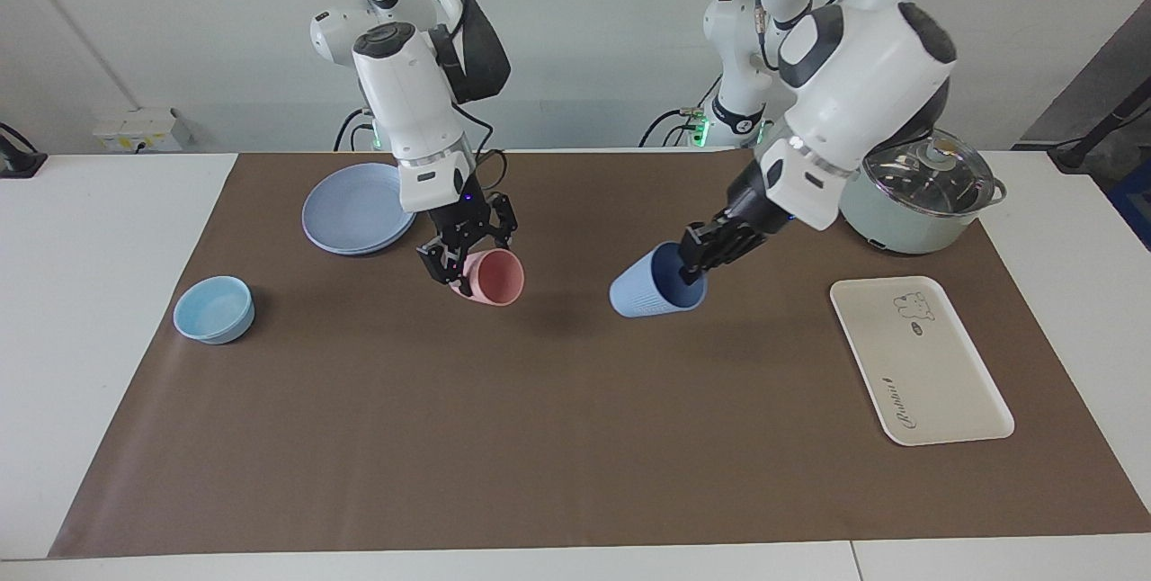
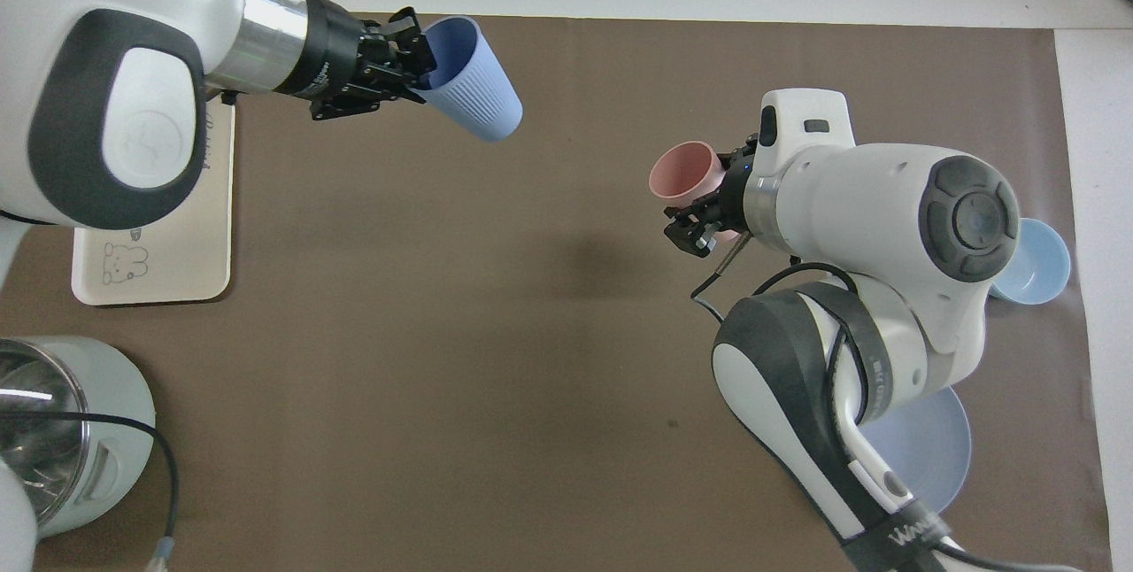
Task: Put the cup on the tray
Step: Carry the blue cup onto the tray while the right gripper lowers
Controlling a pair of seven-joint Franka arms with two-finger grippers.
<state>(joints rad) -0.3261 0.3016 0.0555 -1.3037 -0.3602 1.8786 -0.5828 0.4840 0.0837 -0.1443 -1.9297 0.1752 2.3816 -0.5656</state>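
The periwinkle-blue cup (image 1: 655,293) (image 2: 471,85) hangs tilted over the brown mat, its ribbed wall showing. My left gripper (image 1: 692,271) (image 2: 420,76) is shut on its rim, one finger inside the mouth. The cream tray (image 1: 922,361) (image 2: 150,275) lies flat at the left arm's end of the table; in the overhead view my left arm covers part of it. My right gripper (image 1: 457,264) (image 2: 708,220) is shut on the pink cup (image 1: 493,277) (image 2: 680,177) over the middle of the mat, near the plate.
A lidded pale-green pot (image 1: 917,190) (image 2: 62,421) stands nearer the robots than the tray. A round blue plate (image 1: 355,208) (image 2: 921,448) and a low light-blue bowl (image 1: 214,309) (image 2: 1036,262) sit toward the right arm's end.
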